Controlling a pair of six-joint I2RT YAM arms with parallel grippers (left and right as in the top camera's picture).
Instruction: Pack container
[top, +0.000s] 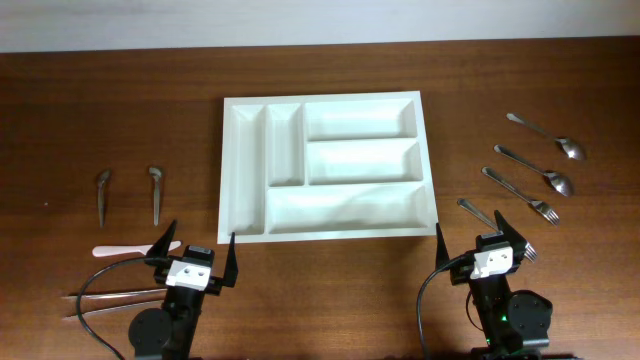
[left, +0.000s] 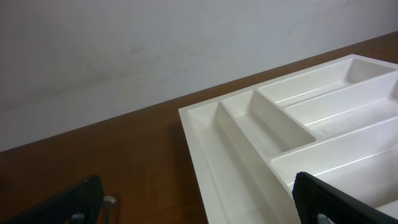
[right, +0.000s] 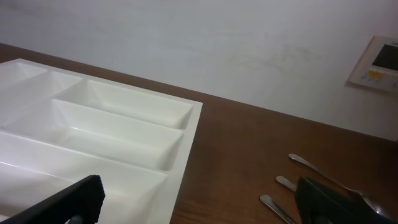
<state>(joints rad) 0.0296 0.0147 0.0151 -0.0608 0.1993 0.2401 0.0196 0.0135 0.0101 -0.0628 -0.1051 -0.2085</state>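
The container (top: 430, 170), a white five-compartment cutlery tray, lies empty at the table's middle. My left gripper (top: 198, 240) hovers open just off its near left corner, holding nothing. In the left wrist view the container (left: 298, 124) fills the right side and the left gripper (left: 202, 208) straddles its left rim. My right gripper (top: 472, 232) stands open beside the near right corner, also holding nothing. The right wrist view shows the container (right: 93, 124) to the left of the open right gripper (right: 199, 205).
Two small spoons (top: 102, 190) (top: 156, 190), a pale pink utensil (top: 135, 250) and thin metal sticks (top: 110, 298) lie left. Spoons (top: 545, 137) (top: 535, 170) and forks (top: 520, 193) (top: 490, 222) lie right; their handles (right: 311, 165) show in the right wrist view.
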